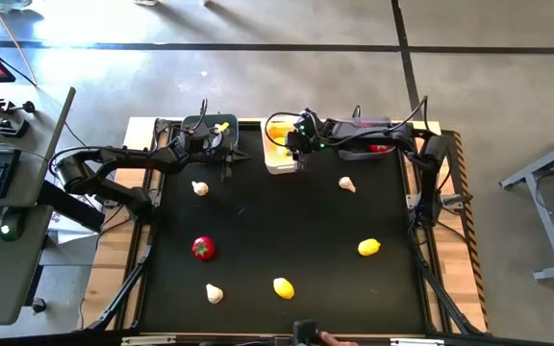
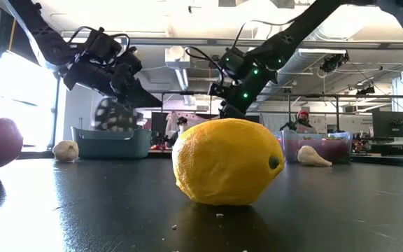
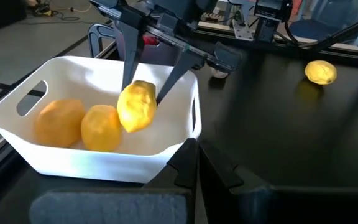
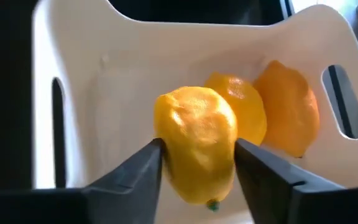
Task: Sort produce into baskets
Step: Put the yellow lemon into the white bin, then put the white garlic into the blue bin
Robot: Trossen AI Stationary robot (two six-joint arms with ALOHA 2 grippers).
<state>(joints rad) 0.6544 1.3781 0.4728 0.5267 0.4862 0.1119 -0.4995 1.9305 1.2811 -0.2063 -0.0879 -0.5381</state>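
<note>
Right gripper [image 3: 143, 70]: over the white basket [image 3: 55, 158], fingers straddling a lemon [image 3: 136, 106]; grasp or release unclear.
Left gripper [image 1: 221, 144]: clenched beside it.

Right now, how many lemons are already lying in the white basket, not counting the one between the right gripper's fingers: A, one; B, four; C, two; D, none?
C: two lemons lie in the white basket, while the right gripper holds a third lemon above them.
</note>
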